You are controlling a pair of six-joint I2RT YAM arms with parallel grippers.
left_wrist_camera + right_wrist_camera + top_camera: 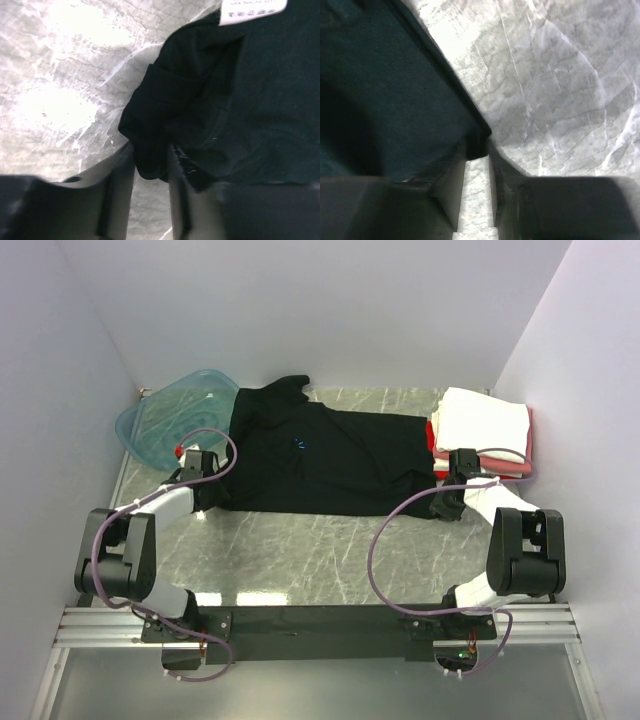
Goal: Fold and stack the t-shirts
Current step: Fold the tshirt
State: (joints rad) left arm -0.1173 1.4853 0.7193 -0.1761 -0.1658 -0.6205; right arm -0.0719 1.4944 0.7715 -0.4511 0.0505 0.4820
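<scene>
My left gripper (pixel 151 167) is pinching a bunched fold at the left end of the black shirt (pixel 260 100). My right gripper (pixel 478 159) is narrow too, nipping its near right corner on the table (pixel 560 90).

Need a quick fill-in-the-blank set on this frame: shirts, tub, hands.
The top shirt of the folded stack is ___.
The teal tub sits in the far-___ corner of the table.
The left hand has ___ cloth between its fingers.
The right hand is at a near ___ of the black t-shirt.
Missing words: white; left; black; corner.
</scene>
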